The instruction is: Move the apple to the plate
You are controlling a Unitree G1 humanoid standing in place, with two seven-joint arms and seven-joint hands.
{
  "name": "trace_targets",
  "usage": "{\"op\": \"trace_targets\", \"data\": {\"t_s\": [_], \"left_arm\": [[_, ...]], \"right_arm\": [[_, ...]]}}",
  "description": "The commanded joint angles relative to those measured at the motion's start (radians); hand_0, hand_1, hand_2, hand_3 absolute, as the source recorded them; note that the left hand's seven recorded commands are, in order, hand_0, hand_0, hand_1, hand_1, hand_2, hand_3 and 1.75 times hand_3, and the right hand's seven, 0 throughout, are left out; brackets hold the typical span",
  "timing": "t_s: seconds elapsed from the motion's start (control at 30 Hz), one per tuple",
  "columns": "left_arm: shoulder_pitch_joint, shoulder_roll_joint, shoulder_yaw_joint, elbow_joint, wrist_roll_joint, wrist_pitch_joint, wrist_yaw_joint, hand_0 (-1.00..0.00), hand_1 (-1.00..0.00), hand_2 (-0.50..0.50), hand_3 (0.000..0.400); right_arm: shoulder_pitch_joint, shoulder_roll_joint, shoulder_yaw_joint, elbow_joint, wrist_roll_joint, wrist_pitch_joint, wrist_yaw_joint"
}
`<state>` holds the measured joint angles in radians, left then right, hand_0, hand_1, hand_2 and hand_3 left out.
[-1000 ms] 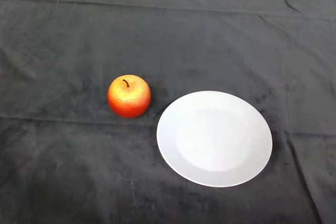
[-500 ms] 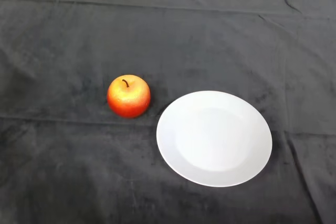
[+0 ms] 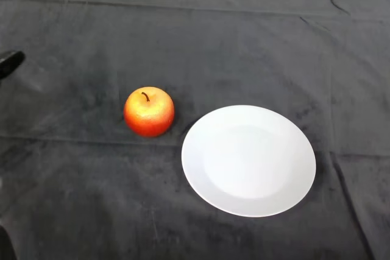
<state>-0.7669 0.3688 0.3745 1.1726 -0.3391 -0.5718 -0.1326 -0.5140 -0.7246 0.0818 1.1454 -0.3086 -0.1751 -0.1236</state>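
The apple (image 3: 148,111) sits upright on the dark cloth (image 3: 201,41), stem up, just off the white plate (image 3: 248,160) at its ten o'clock. Only a black tip of the hand (image 3: 10,63) shows at nine o'clock; its pose I cannot tell.

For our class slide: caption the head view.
Red apple beside empty white plate on dark cloth; hand at left edge.
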Motion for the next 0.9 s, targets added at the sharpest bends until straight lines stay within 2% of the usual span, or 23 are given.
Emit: {"op": "trace_targets", "data": {"t_s": [0.03, 0.43, 0.9], "left_arm": [[-0.040, -0.015, -0.026, -0.047, 0.037, -0.027, 0.005, 0.00, 0.00, 0.00, 0.000], [-0.027, -0.055, -0.122, -0.039, 0.134, -0.023, -0.005, 0.00, 0.00, 0.00, 0.000], [-0.011, -0.106, -0.238, -0.027, 0.244, -0.005, 0.013, 0.00, 0.00, 0.00, 0.000]], "right_arm": [[0.070, 0.035, 0.0158, 0.034, -0.0155, 0.012, 0.0096], [0.072, 0.035, 0.0151, 0.030, -0.0148, 0.015, 0.0104], [0.074, 0.035, 0.0144, 0.025, -0.0141, 0.017, 0.0112]]}}
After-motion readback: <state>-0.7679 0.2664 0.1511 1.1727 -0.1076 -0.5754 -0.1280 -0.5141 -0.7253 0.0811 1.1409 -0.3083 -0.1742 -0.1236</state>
